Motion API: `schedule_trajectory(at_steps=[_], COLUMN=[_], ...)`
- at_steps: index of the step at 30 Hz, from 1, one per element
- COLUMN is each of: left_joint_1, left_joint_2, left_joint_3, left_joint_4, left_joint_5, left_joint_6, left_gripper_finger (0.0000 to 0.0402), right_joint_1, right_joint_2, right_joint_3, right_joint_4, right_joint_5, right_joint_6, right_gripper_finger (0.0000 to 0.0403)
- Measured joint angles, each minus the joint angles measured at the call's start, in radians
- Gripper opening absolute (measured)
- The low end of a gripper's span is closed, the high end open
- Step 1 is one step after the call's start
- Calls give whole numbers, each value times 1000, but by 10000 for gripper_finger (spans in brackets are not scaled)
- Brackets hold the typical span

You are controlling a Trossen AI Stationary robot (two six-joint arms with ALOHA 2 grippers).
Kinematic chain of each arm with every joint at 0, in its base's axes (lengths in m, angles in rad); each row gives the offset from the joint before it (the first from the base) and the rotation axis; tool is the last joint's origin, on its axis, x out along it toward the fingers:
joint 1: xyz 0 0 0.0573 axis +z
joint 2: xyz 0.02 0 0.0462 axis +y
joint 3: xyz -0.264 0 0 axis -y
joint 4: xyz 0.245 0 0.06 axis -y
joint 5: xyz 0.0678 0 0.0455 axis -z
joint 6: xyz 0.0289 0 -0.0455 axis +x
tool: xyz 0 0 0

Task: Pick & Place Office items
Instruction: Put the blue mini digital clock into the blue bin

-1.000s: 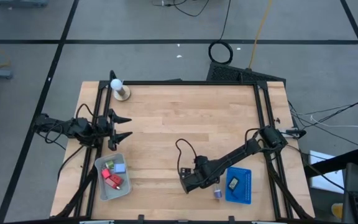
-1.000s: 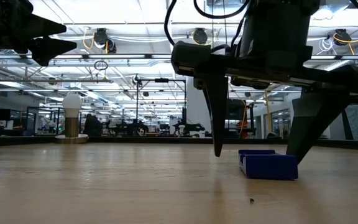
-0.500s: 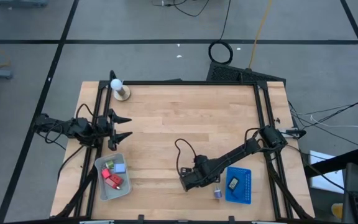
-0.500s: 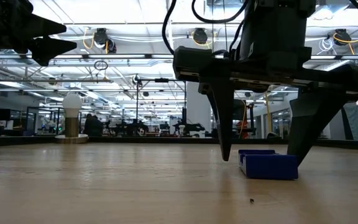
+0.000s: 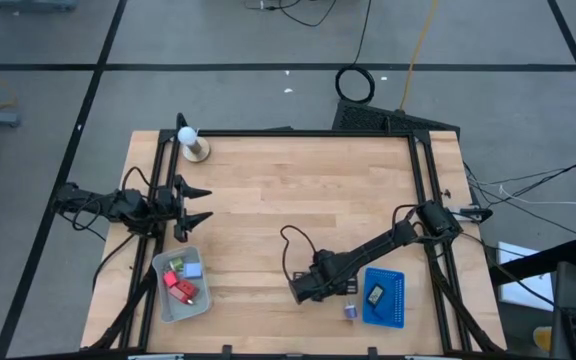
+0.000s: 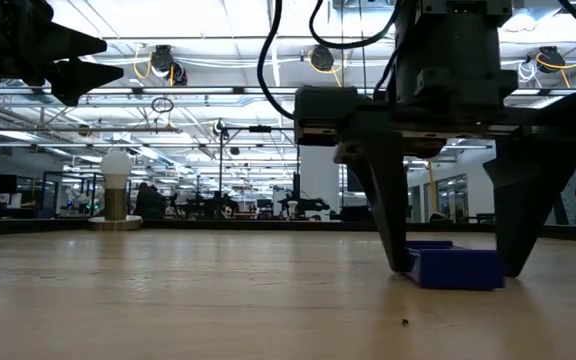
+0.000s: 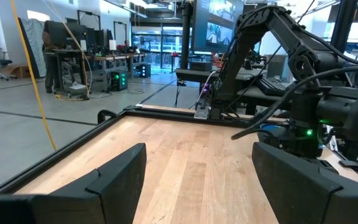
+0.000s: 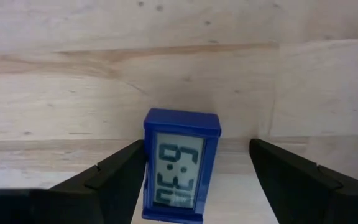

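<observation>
Judging progress from how things lie, we are part-way through. The grey tray [image 5: 179,287] at the lower left of the high view already holds several office items: red blocks [image 5: 181,287], a light-blue block [image 5: 194,269] and a green-white bit [image 5: 176,265]. The blue tray [image 5: 396,299] at lower right holds one black rectangle [image 5: 376,295].

Left on the surface [image 5: 298,200] is a small blue clock [image 8: 180,164], lying some way left of the blue tray. Our right hand [image 6: 455,268] is down over it, fingers spread wide to either side with a gap showing on one side only, so nothing is gripped yet; closing and lifting look like the step in hand.

Our left hand [image 5: 194,204] waits at the left edge of the surface above the grey tray, fingers apart and empty.
</observation>
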Motion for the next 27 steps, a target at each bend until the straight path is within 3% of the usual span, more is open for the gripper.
schedule_trajectory(at_steps=[10,27], left_joint_1=[0,0], left_joint_2=[0,0], left_joint_3=[0,0], left_joint_4=[0,0], left_joint_5=[0,0], left_joint_6=[0,0], left_gripper_finger=[294,294], right_joint_1=[-1,0], right_joint_2=[0,0], right_joint_3=[0,-1], right_joint_4=[-27,-30], right_joint_5=[-35,-46], right_joint_6=[32,44], right_gripper_finger=[257,143])
